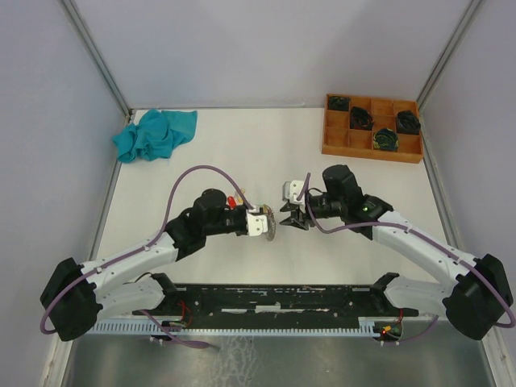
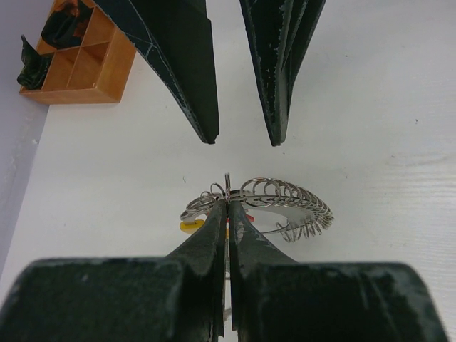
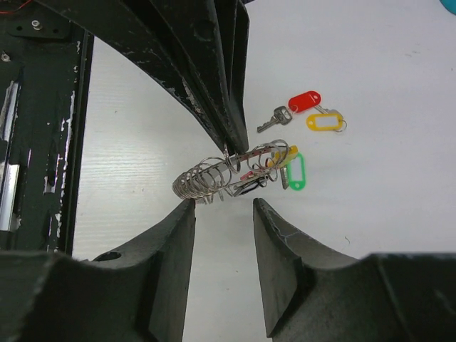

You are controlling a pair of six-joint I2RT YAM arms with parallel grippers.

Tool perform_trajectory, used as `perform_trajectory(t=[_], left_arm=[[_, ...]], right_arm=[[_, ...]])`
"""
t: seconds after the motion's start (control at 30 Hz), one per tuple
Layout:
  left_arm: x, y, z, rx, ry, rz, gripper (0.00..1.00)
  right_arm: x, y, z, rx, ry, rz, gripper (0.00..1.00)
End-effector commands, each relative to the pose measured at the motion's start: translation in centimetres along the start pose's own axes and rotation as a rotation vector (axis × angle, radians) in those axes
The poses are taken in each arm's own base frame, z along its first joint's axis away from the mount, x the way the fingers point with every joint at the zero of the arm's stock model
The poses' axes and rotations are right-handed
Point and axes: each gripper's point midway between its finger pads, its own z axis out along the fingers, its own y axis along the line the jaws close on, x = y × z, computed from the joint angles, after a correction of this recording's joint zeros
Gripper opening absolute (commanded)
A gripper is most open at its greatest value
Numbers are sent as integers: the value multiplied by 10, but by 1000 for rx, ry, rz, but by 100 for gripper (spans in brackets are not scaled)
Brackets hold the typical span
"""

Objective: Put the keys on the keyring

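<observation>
The keyring [image 3: 210,178], a silvery ribbed ring with a long yellow tag [image 3: 286,152] and a small dark tag [image 3: 246,187], hangs well above the table. My left gripper [image 2: 228,205] is shut on its wire at the top edge. My right gripper [image 3: 222,205] is open, its fingertips just short of the ring's coils and not touching them. On the table beyond lie a key with a red tag [image 3: 305,101] and a pale yellow tag [image 3: 324,121]. A key with a green tag [image 3: 295,172] sits at the ring's far end; whether it is threaded on I cannot tell.
A wooden compartment tray [image 1: 334,139] holding black coils stands at the back right. A teal cloth [image 1: 155,135] lies at the back left. The black mounting rail [image 1: 274,297] runs along the near edge.
</observation>
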Motion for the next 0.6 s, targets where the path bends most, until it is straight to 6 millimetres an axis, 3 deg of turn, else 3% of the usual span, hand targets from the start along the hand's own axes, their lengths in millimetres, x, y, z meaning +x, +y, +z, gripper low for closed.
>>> perform_trajectory(t=[0.0, 0.57], left_arm=[[-12, 7, -1, -15, -22, 41, 3], [-13, 8, -1, 9, 48, -59, 3]], right_arm=[[-23, -6, 1, -20, -53, -112, 45], [-22, -6, 15, -15, -20, -203, 40]])
